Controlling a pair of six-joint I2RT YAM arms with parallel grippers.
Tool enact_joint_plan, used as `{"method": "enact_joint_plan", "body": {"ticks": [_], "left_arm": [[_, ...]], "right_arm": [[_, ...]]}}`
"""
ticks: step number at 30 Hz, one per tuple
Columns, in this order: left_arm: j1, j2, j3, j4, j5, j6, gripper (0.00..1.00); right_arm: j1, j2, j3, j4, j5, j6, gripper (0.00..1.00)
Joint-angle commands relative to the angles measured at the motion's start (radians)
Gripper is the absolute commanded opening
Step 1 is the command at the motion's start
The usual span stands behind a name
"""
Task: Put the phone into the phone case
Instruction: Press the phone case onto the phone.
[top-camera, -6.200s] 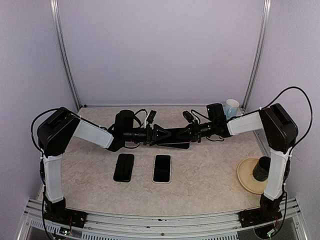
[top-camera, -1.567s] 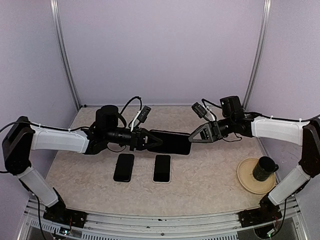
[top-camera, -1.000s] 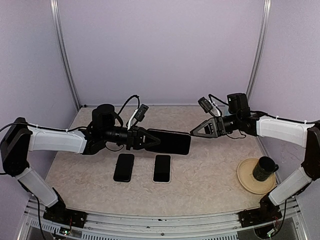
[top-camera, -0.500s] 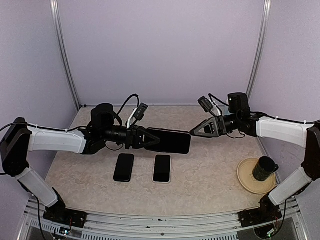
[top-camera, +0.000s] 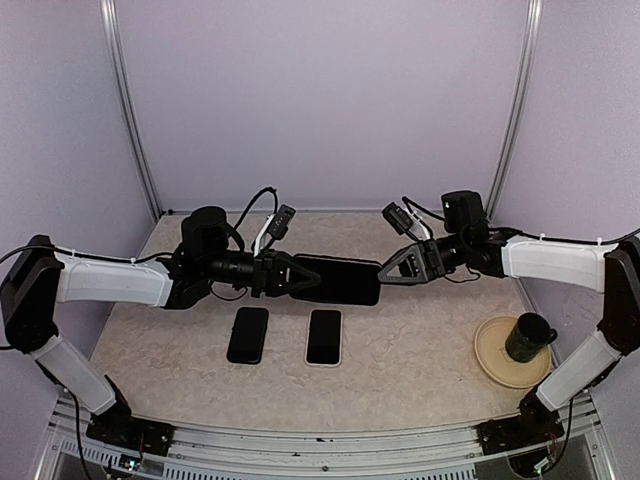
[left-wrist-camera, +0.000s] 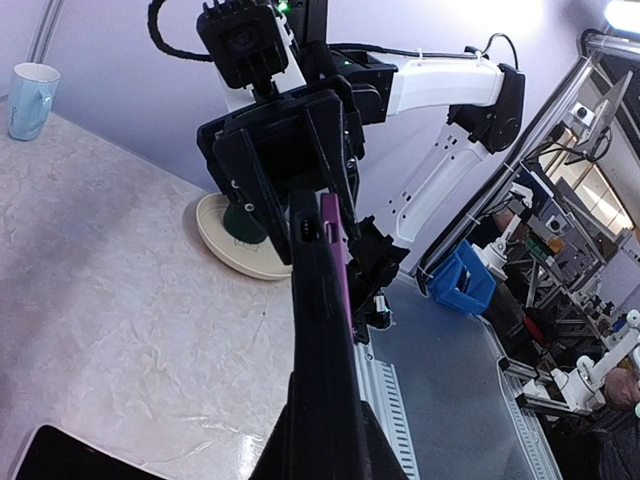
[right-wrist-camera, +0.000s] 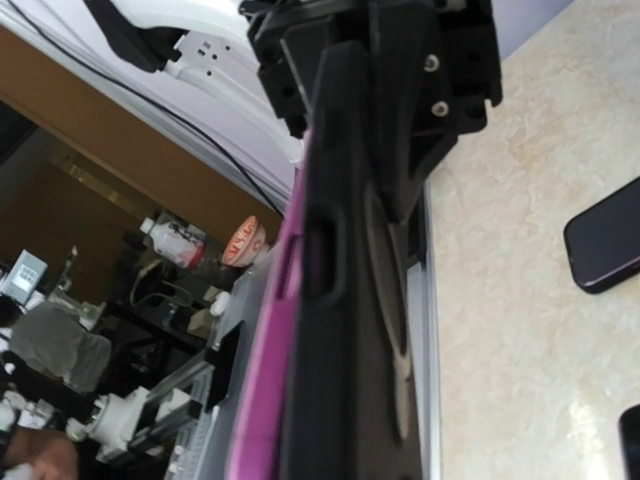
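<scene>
Left gripper (top-camera: 292, 276) pinched on the near end of one black phone case (top-camera: 340, 281), held level in the air above the middle of the surface (top-camera: 420, 340). Right gripper (top-camera: 388, 270) at the case's other end: the left wrist view shows its jaws standing either side of that end, but cannot tell whether they press on it. One purple strip (right-wrist-camera: 265, 400) runs along the case's long edge in both wrist views; phone or lining, cannot tell, since the case is seen edge-on there. Count on the surface: two phones flat, side by side, just in front of the held case, a black phone (top-camera: 248, 334) on the left and a white-edged phone (top-camera: 323, 337) on the right, not touching. One tan plate (top-camera: 492, 358) at the right near corner, with one dark cup (top-camera: 527, 337) upright on it. One pale mug (left-wrist-camera: 27, 87), seen only in the left wrist view at the far edge. Left gripper's own fingertips lost in shadow at the bottom of its wrist view.
</scene>
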Motion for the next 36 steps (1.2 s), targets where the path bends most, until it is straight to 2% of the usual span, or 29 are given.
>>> {"method": "enact_joint_plan", "body": {"ticks": [1,15,17,22,27,34,36], "left_arm": [[-0.006,0.000,0.023,0.022,-0.023,0.023,0.00],[-0.009,0.020,0.039,-0.043,-0.087,0.046,0.01],[-0.009,0.025,0.044,-0.045,-0.092,0.042,0.05],[-0.009,0.037,0.045,-0.049,-0.108,0.031,0.06],[-0.009,0.036,0.032,-0.032,-0.111,0.017,0.00],[-0.008,0.024,-0.003,0.025,-0.159,-0.037,0.00],[-0.006,0.017,-0.018,0.052,-0.182,-0.062,0.00]], "right_arm": [[0.010,0.008,0.027,0.015,-0.023,-0.002,0.27],[0.010,0.011,0.040,-0.038,0.014,-0.038,0.00],[0.010,0.012,0.049,-0.052,0.033,-0.045,0.00],[0.009,0.009,0.055,-0.053,0.070,-0.044,0.00],[0.010,0.001,0.049,-0.046,0.094,-0.026,0.00],[0.010,-0.004,0.028,-0.008,0.100,0.009,0.00],[0.010,-0.007,0.018,0.007,0.099,0.023,0.04]]}}
